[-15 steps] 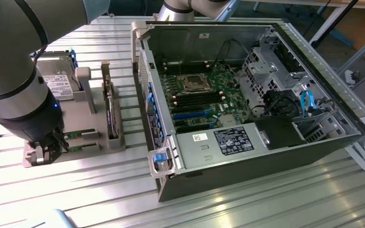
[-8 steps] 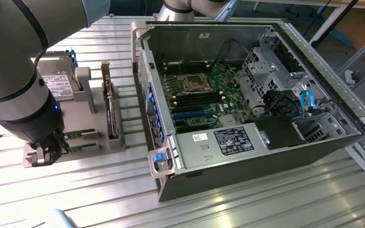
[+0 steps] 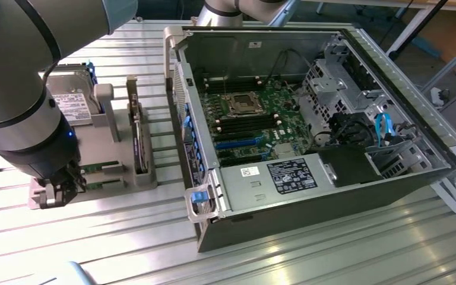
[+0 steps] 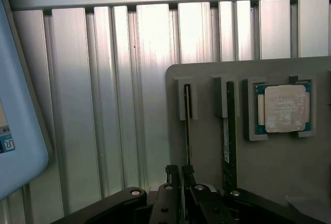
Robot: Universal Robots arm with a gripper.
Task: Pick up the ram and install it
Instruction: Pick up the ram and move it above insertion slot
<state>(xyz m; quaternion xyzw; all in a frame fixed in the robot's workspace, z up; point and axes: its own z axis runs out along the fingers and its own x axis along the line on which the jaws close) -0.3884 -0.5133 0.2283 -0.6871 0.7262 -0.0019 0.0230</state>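
Wrist view showed the black two-fingered gripper [image 4: 180,176] low over a flat grey plastic holder tray [image 4: 207,151] on the ribbed aluminium counter [image 4: 103,105]. Its fingers stood close together, above one end of the long, thin circuit-board ram stick [image 4: 187,125]. The stick was seen edge-on and stood upright in its slot in the tray. Just beside it, in a parallel slot, stood a second narrow green stick [image 4: 230,131], and past that a square silver processor chip [image 4: 282,107] lay flat in its own recess.

From the exterior view, the gripper [image 3: 54,193] was down at the tray's end on the exterior view's left. A silver hard drive [image 3: 73,104] and a tall dark expansion card [image 3: 137,130] stood in the same tray. The open dark grey computer case [image 3: 252,44] lay on the exterior view's right, its green motherboard [image 3: 252,119] exposed, apart from the tray.
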